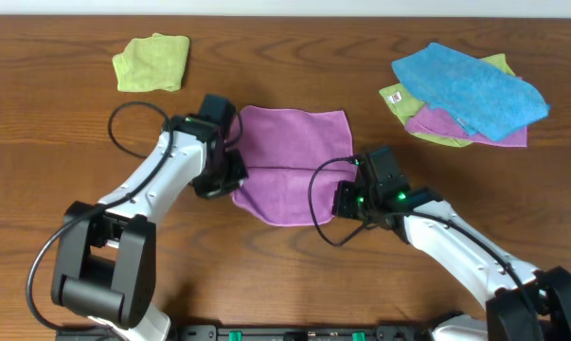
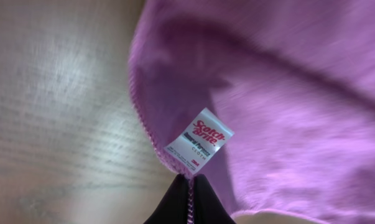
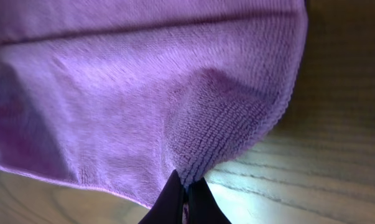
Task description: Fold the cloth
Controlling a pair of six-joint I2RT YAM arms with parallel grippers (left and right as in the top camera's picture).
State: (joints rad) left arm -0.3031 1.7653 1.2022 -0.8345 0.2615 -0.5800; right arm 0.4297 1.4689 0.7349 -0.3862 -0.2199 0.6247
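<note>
Magenta-purple cloth (image 1: pixel 290 161), white tag (image 2: pixel 199 140), brown table (image 1: pixel 58 123).

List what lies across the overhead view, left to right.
Light green cloth → left gripper, jaws shut on a corner → magenta cloth → right gripper, jaws shut on another corner → bright blue cloth atop a pile of cloths.

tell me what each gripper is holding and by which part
Both hold the purple cloth: left gripper pinches the corner edge beside the white tag, right gripper pinches the other near corner.
</note>
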